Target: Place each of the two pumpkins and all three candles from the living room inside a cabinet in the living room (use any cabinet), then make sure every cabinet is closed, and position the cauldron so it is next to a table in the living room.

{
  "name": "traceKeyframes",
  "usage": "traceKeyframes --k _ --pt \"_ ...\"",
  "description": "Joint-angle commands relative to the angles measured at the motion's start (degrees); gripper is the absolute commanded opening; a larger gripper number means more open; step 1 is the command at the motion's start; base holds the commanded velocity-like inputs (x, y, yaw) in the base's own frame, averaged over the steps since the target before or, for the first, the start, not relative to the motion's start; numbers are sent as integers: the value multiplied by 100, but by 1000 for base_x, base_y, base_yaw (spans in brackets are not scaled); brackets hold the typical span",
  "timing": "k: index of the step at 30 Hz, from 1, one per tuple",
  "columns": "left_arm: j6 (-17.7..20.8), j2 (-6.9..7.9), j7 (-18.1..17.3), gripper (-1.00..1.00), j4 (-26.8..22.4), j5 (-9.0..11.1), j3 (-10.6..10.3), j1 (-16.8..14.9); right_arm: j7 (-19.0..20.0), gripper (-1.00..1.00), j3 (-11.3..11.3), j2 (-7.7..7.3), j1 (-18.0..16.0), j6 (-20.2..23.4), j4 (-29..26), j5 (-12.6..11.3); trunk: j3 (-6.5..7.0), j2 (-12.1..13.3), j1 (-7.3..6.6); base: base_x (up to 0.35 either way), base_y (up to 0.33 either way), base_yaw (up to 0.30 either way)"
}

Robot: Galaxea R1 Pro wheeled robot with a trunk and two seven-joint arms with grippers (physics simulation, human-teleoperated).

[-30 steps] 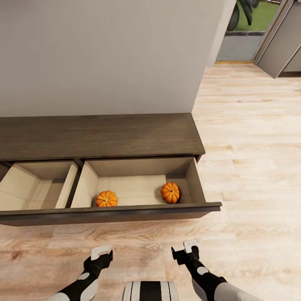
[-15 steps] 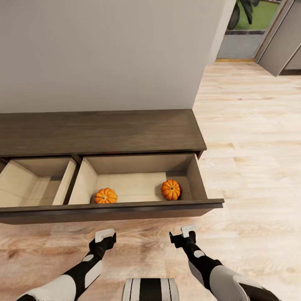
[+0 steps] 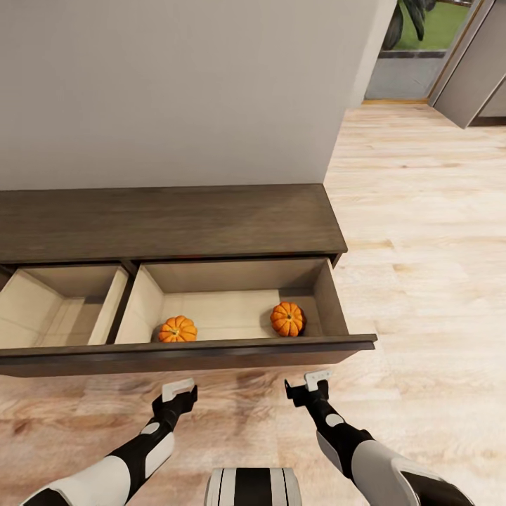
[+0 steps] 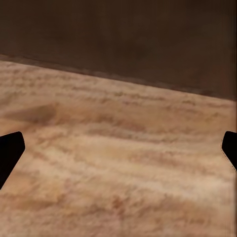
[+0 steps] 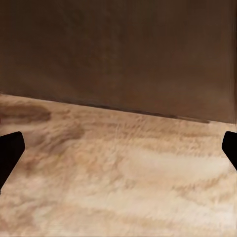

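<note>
The long dark brown cabinet [image 3: 169, 221] stands against the wall with two drawers pulled out. Two orange pumpkins lie in the right drawer [image 3: 232, 313]: one [image 3: 177, 329] near its front left corner, the other [image 3: 287, 319] toward its right side. The left drawer [image 3: 56, 309] shows a bare pale bottom. My left gripper [image 3: 178, 388] and right gripper [image 3: 316, 380] hover low over the floor just short of the dark drawer front [image 3: 190, 355], both open and holding nothing. Both wrist views face that front above the floorboards. The candles, cauldron and table are out of view.
Light wood floor [image 3: 422, 281] stretches to the right of the cabinet. A grey wall [image 3: 176, 91] rises behind it. At the far right an opening with a grey door panel [image 3: 471, 70] leads toward a plant [image 3: 411, 21].
The view settled slightly closer to the cabinet during the first half second. Both grippers have since crept a little forward toward the drawer front. The pumpkins have not moved.
</note>
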Motion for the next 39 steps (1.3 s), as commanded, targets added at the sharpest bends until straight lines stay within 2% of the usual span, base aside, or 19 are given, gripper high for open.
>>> traceKeyframes --k 1,8,16,19,32,39 --pt "-14 -1 -10 100 -3 -4 -10 0 2 100 0 -1 0 -46 2 -2 0 0 0 0 0 0" --pt "-336 -4 -25 100 5 -19 -41 0 0 100 -8 -2 1 -225 -1 -19 0 0 0 0 0 0" --pt "-357 17 -29 100 11 -28 -33 0 4 100 -10 11 7 -338 45 -25 0 0 0 133 0 0" --pt "-357 -2 -27 100 7 -29 -92 0 4 100 -22 15 7 -331 64 -30 0 0 0 189 0 0" --pt "-353 -9 -21 100 27 -33 -147 0 -5 100 -35 20 7 -324 59 -67 0 0 0 19 0 0" --pt "-340 -13 -21 100 58 -37 -146 0 -11 100 -35 24 7 -326 59 -75 0 0 0 297 0 0"
